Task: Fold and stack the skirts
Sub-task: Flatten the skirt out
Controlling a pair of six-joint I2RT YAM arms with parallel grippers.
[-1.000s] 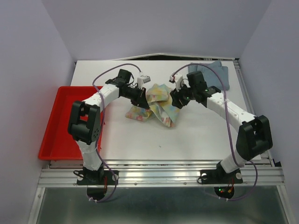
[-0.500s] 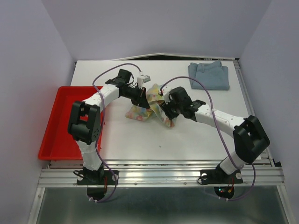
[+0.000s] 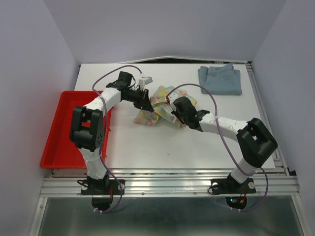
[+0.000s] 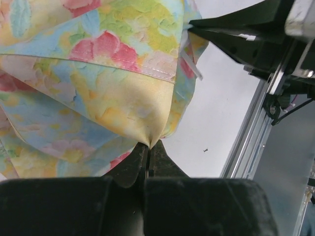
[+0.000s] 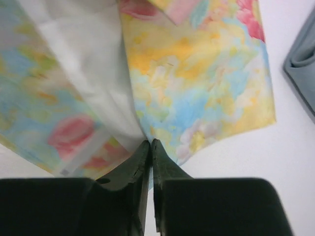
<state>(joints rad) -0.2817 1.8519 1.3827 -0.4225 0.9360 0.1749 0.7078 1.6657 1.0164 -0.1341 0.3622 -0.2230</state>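
The pastel floral skirt [image 3: 158,109] lies crumpled in the middle of the table, partly lifted between the two arms. My left gripper [image 4: 147,145] is shut on a pinch of its yellow cloth [image 4: 123,103] at the left side. My right gripper [image 5: 151,142] is shut on the floral skirt [image 5: 197,93] where its white lining meets the print. In the top view the left gripper [image 3: 146,104] and the right gripper [image 3: 170,112] sit close together over the cloth. The light blue denim skirt [image 3: 220,78] lies folded flat at the back right.
A red tray [image 3: 61,129] sits off the table's left side. The table's metal front rail [image 3: 167,183] runs along the near edge. A corner of the denim skirt [image 5: 302,73] shows at the right of the right wrist view.
My right arm has turned and come down lower over the floral skirt, and its jaws have closed on the cloth. The left gripper kept its hold and shifted slightly.
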